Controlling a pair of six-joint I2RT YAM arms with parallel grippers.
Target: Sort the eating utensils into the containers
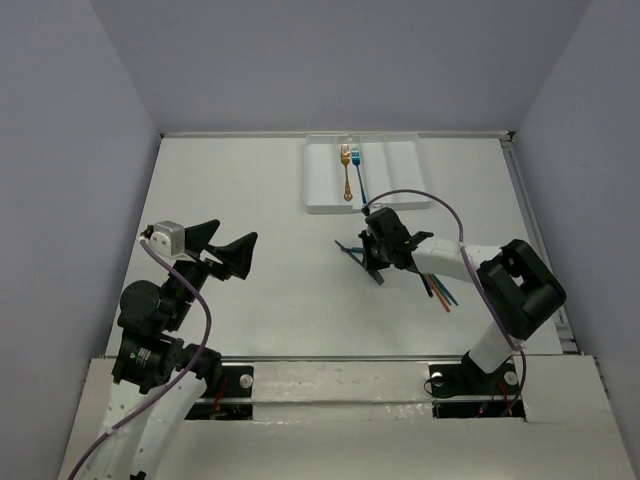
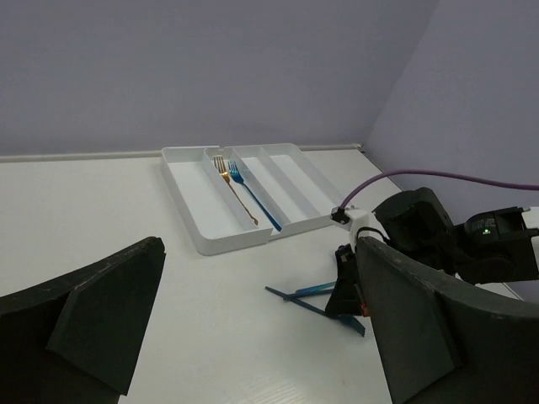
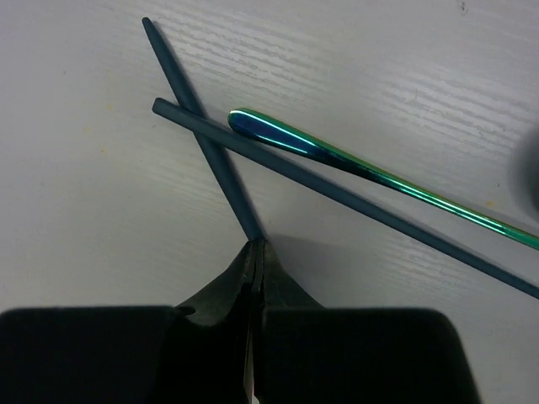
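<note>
**Right pincer part-way along stick, tray two forks in**

- Left pincer (image 1: 225, 250): wide open, nothing held, hovering above worktop (image 1: 260, 180) well to the left of and nearer than the tray (image 1: 400, 175). No utensil near it.
- Tray, far side of worktop: gold fork (image 1: 346, 170) and blue fork (image 1: 358, 165) side by side, left of tray centre, lengthwise in the slots. Same slot or neighbouring slots: cannot tell. Right-hand slots bare.
- Right pincer (image 3: 254, 252): just in front of the tray's near rim, low to the worktop, fully closed, tips pinched part-way along a dark stick (image 3: 200, 133).
- Crossing that stick: second dark stick (image 3: 379, 215). Which one on top: cannot tell. Alongside the second one, a teal-green utensil (image 3: 278, 135), glossy, type unclear.
- Further right of the tray's near-right corner: loose bundle (image 1: 440, 292) of red-orange, blue and teal pieces under the right forearm, partly hidden.

Handling, judged:
- Likely light, thin, stiff, slick finish; no fragility concern.
- Part-way pinch = shorter lever, so less probable swing or pivot in the tips on lift. Better hold nearer mid-length, across the narrow width.
- Risk of dragging the crossed stick along; slow straight lift advisable.
- Lengthwise alignment with a slot needed before release.
</note>
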